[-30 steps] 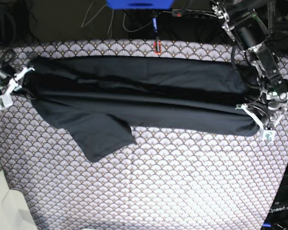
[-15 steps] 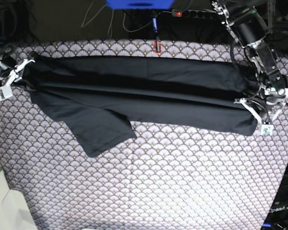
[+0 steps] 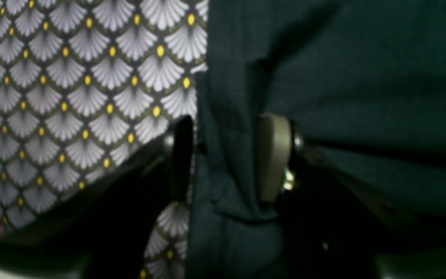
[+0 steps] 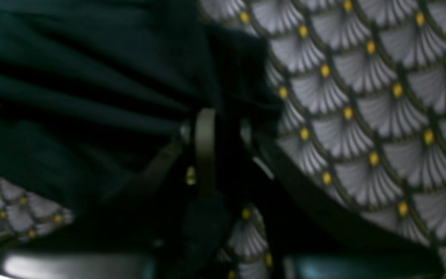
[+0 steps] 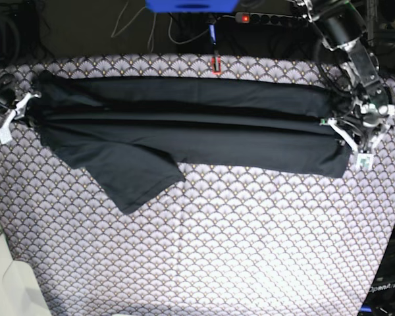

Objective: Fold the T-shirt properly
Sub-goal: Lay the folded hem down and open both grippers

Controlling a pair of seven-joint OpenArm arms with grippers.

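The T-shirt (image 5: 184, 135) lies as a long dark band across the upper half of the base view, on the scallop-patterned tablecloth (image 5: 237, 250), with 1 sleeve (image 5: 135, 178) splayed down toward the lower left. The left gripper (image 5: 353, 146) sits at the band's right end; in its wrist view the jaws stand apart with a hem fold between them, 1 pad (image 3: 271, 157) against the cloth and the other clear of it, so this looks like a loose hold at best. The right gripper (image 5: 6, 118) is at the left end, jaws slightly parted around a fabric ridge; whether they pinch it I cannot tell. The risk, as I judge it: a fold snags on a pad as an arm lifts away, dragging the end out of line and undoing the lengthwise fold. The loose sleeve could also leave the finished fold lopsided.
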